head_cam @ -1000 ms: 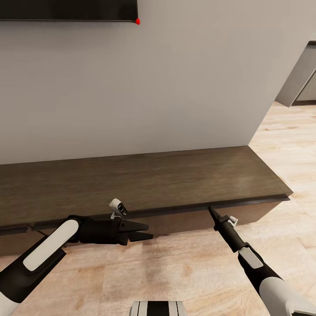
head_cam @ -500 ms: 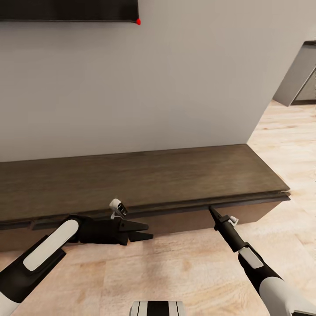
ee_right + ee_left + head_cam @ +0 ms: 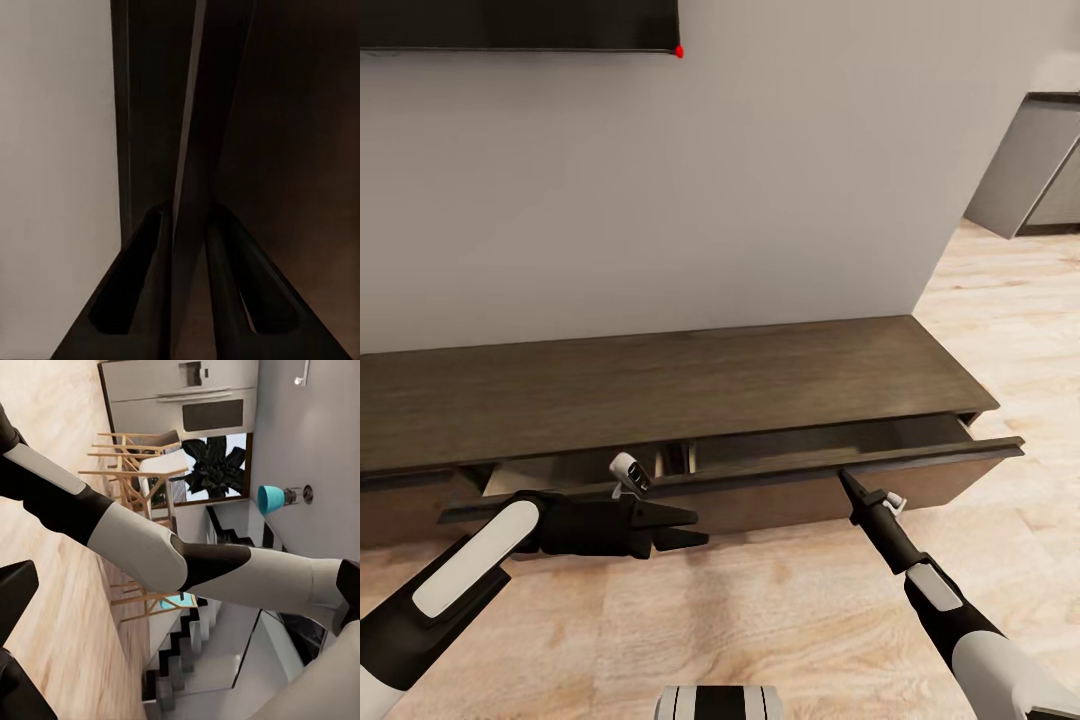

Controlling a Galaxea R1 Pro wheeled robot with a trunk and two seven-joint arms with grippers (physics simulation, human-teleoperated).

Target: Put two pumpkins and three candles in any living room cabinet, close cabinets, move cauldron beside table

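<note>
The right gripper [image 3: 844,479] reaches forward, fingers pinched on a thin edge. The left gripper [image 3: 698,527] points sideways with parted fingers, holding nothing.

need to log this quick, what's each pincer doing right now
Left pincer: open, holding nothing, hovering in front of the cabinet.
Right pincer: shut on the drawer front, its top edge pinched between the fingers.

A home's living room: a long low dark-wood cabinet [image 3: 660,400] runs along a plain grey wall under a wall-mounted screen [image 3: 520,25], on pale wood flooring [image 3: 760,620]; wooden chairs [image 3: 139,457], a staircase [image 3: 180,652] and a houseplant [image 3: 214,465] stand beyond.
</note>
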